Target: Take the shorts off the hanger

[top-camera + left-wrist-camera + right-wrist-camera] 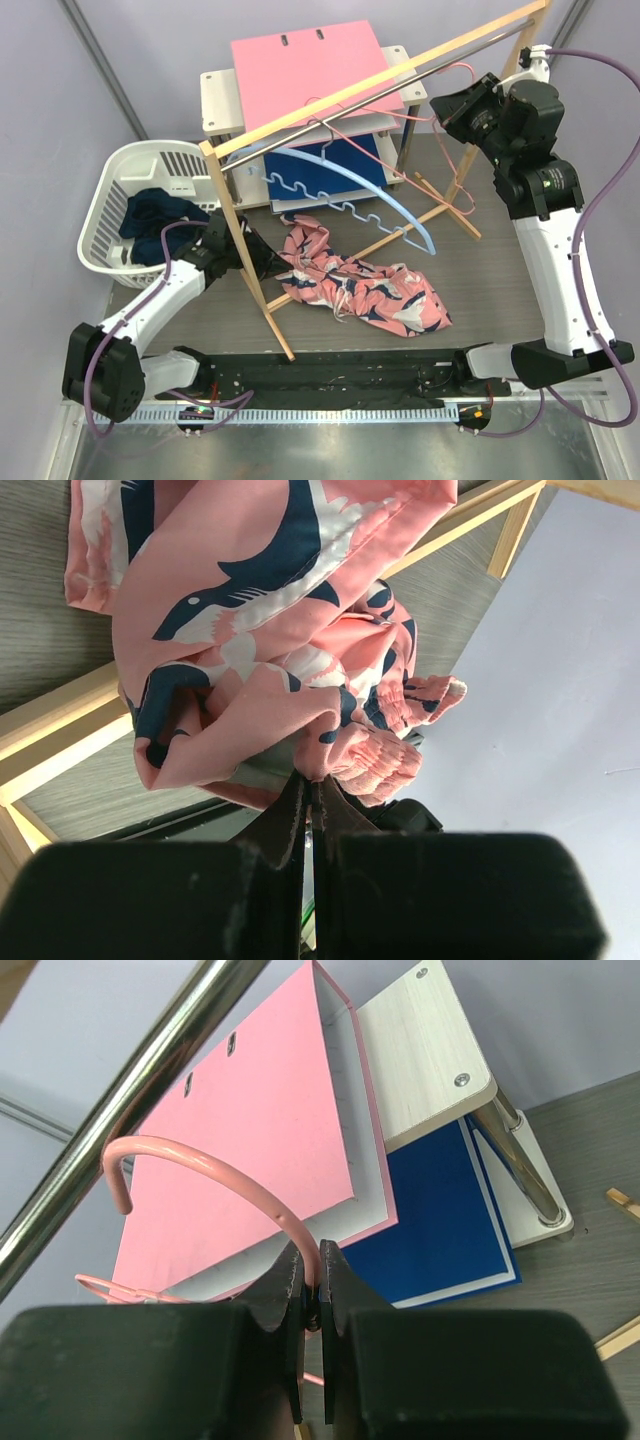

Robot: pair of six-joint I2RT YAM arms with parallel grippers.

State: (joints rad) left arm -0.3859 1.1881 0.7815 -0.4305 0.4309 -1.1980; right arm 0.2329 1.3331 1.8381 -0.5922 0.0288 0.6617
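So, your salmon pink shorts with the navy-and-white splotch print (365, 285) are off the hanger. They're lying crumpled on the grey wood-grain table (490, 270), dead centre of the overhead view, under the pale wooden rack (232, 215). Their long axis runs diagonally, from upper left down to lower right. The upper-left end is the one at your left arm, and in the left wrist view a ruched, elastic-looking edge sits right by the fingers. The cloth is folded over itself, so you can't make out the leg openings.

The plain dark navy shorts (150, 222) are bunched in the white slotted plastic basket (110, 180) at the left edge. They're too wadded up to say which way they point.

Your left gripper (308, 788) has its jaws almost together, pinching a fold of the pink cloth. Your right gripper (312, 1265), upper right in the overhead view, has its jaws clamped on the thin pink wire hanger (200, 1157) just below the hook. The hook curls up by the shiny metal rail (140, 1080), but I can't tell if it's actually resting on it.

Other stuff:
- A light blue plastic hanger with a wavy lower bar (370, 190) sits below the rail.
- Behind it there's a flat pink ring binder (305, 70) on top of a white shelf (215, 95).
- A dark blue binder (440, 1220) is tucked under that, partly hidden.
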